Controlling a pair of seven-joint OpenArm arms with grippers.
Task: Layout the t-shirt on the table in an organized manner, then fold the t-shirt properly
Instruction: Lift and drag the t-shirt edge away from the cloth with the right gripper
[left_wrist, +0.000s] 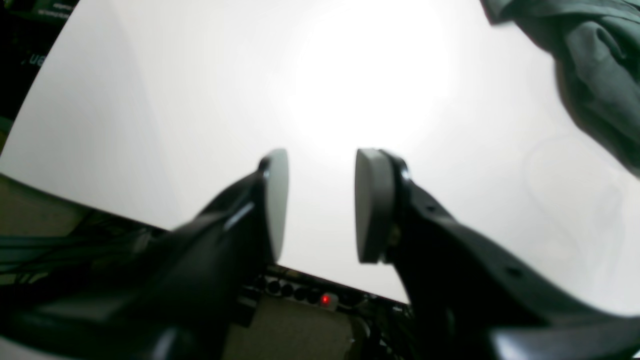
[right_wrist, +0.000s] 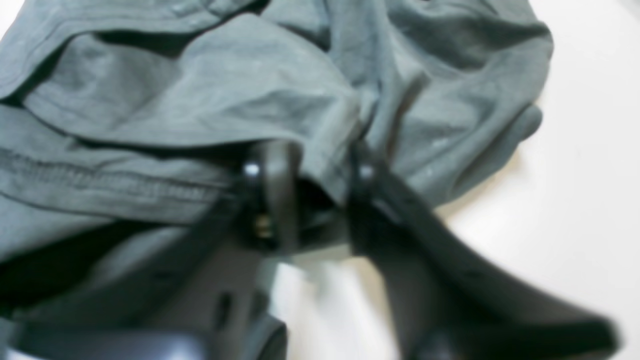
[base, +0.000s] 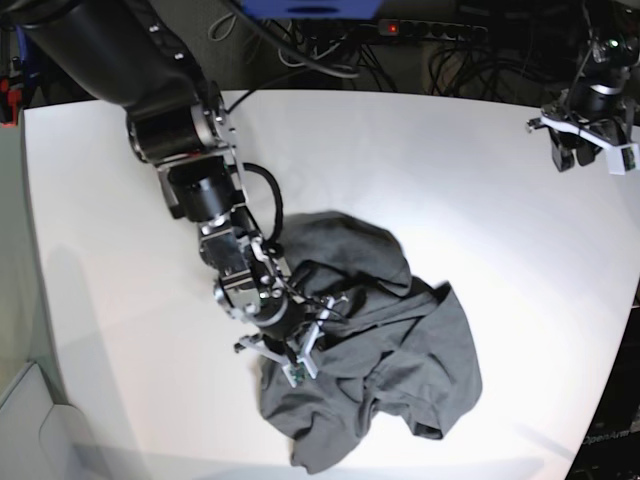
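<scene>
Charcoal-grey t-shirt (base: 375, 360) lies crumpled in a heap on the white table (base: 450, 170), toward its near edge. Right gripper (right_wrist: 320, 170) is down in the heap, jaws closing around a fold of shirt cloth, view blurred. Left gripper (left_wrist: 320, 200) hovers over bare table near the far corner, pads (left_wrist: 372, 205) spread apart, holding nothing, well apart from shirt.

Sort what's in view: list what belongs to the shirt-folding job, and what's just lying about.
Job: t-shirt, crumpled; table; right gripper, jaws around a fold of shirt; left gripper, open over bare table.

Lying about: cables and power strip behind the table.
</scene>
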